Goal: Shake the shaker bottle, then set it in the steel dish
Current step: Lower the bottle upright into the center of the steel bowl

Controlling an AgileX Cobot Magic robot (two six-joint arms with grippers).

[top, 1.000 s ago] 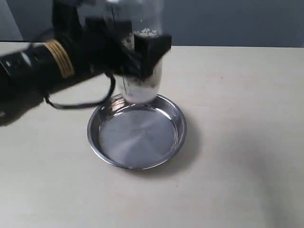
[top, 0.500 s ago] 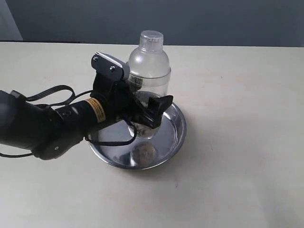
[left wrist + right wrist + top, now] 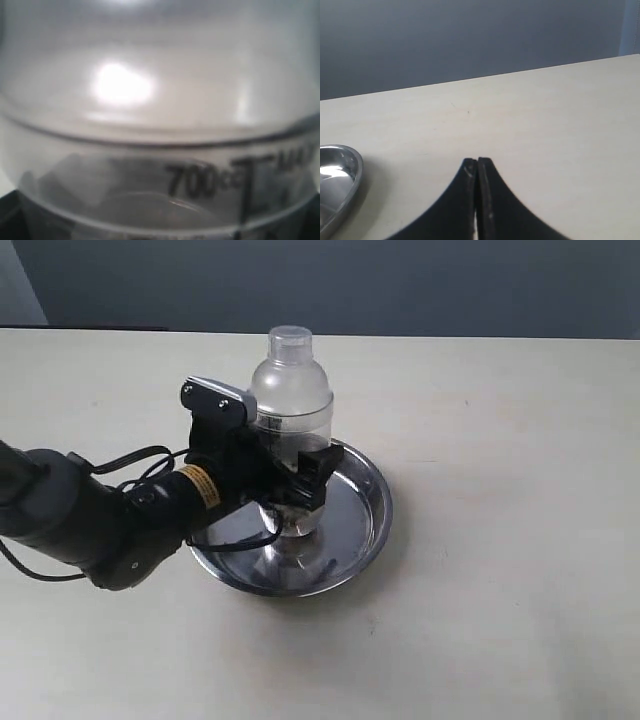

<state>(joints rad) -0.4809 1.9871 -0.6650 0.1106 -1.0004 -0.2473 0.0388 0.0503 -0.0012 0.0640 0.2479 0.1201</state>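
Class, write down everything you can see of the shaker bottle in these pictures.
The shaker bottle is clear, frosted plastic with a domed top, a small round cap and a printed scale reading 700cc. It is upright within the rim of the steel dish; whether its base touches the dish floor is unclear. The left gripper clamps its lower body from the side.

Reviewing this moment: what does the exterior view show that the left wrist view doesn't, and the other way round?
Exterior view only: the steel dish, the table, the small cap, and the left gripper clamped on the lower half of the upright shaker bottle, whose base sits within the dish's rim.
Left wrist view only: the 700cc print on the bottle's wall, readable up close.
Both: the shaker bottle itself, with its clear frosted body.
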